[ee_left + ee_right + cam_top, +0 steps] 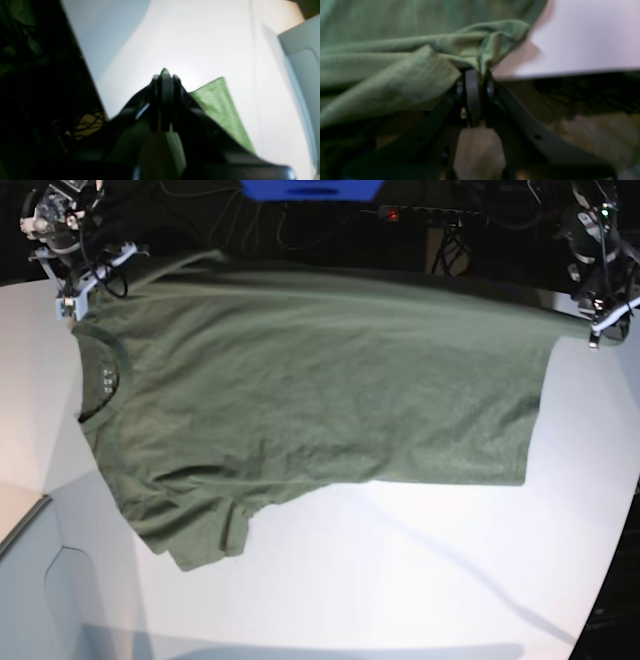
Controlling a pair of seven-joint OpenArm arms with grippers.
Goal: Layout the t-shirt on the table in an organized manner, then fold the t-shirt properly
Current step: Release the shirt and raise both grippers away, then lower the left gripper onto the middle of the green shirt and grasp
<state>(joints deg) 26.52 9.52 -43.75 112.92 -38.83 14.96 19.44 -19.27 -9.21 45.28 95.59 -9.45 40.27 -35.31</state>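
Spanning white table point(400, 580), t-shirt point(320, 380) grasped by left end effector point(166, 75), right end effector point(472, 75); dark room behind.

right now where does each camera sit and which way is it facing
Left wrist: on the left arm, looks past the shut left gripper pinching the t-shirt over the table.
Right wrist: on the right arm, looks along the shut right gripper clamping bunched fabric.
Base: high, looking down at the spread shirt, both arms at the far corners.
All views share the shirt.
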